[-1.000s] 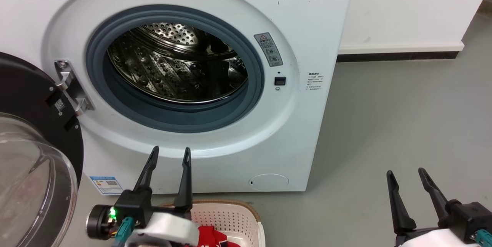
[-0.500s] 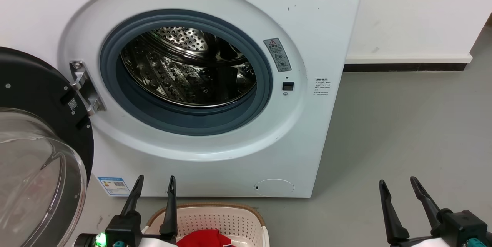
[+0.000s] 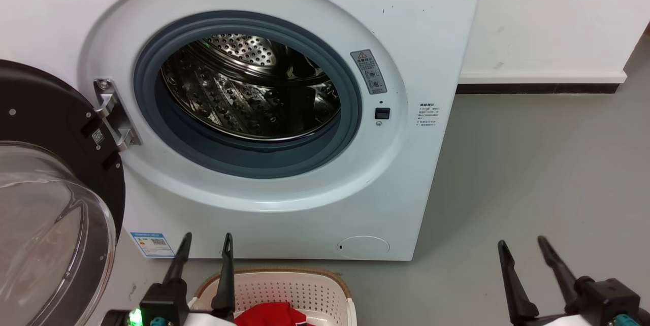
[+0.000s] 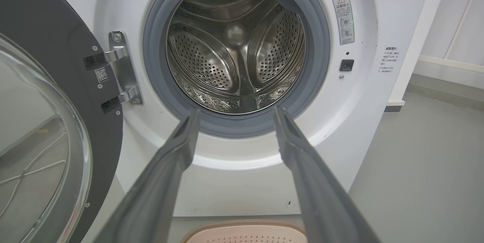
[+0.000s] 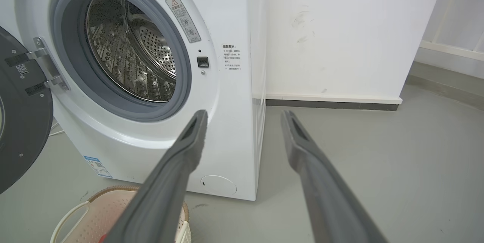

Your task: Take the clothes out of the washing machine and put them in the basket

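Red clothes (image 3: pixel 271 314) lie in the basket (image 3: pixel 310 285) just beside the left gripper (image 3: pixel 208 238) in the head view. Both it and the right gripper (image 3: pixel 521 242) are spread and empty, and the drum (image 3: pixel 249 87) of the washing machine (image 3: pixel 315 209), well beyond the fingertips, shows no garment, so unloading looks done. From the left wrist, the drum opens straight beyond the gap between the parted fingers, its axis level and running away along their line, with the basket's rim below them, long side across. From the right wrist, the machine's mouth faces out left of the fingers, the basket low beside them.
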You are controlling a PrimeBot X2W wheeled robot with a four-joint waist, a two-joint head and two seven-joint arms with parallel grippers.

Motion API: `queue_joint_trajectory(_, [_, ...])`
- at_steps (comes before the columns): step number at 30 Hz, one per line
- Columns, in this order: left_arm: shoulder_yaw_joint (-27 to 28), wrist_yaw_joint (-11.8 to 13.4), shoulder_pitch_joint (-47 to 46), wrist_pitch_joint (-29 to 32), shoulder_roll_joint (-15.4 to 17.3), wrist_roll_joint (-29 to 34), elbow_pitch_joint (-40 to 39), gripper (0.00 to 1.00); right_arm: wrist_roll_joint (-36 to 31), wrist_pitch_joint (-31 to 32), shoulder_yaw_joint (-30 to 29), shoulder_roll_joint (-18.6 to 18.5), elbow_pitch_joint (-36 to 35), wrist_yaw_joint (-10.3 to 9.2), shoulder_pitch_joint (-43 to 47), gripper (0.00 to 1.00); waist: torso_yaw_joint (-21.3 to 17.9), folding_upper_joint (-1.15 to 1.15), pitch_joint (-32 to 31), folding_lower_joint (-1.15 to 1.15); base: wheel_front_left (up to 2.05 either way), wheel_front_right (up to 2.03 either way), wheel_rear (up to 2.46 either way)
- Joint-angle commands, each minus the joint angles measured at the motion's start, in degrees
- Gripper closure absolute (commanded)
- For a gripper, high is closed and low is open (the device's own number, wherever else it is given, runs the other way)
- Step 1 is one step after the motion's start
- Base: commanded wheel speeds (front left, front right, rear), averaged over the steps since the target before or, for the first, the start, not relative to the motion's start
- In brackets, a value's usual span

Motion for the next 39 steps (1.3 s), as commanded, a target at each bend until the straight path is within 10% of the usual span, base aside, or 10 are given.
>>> queue_joint_trajectory(1, [-0.04, -0.03, 0.09, 0.01, -0.06, -0.05, 0.33, 1.0, 0.06, -0.02, 0.04, 0.01, 0.35, 0.01, 0.07, 1.0, 0.02, 0.0, 0.01, 0.0, 0.0, 0.0, 0.0])
queue_joint_trajectory(39, [6.2, -4.69, -4.41, 9.07, -1.97, -35.08, 4.22, 1.0, 38.31, 2.08, -0.32, -1.91, 9.39, 0.0, -7.45, 1.0, -0.42, 0.0, 1.06, 0.0, 0.0, 0.0, 0.0])
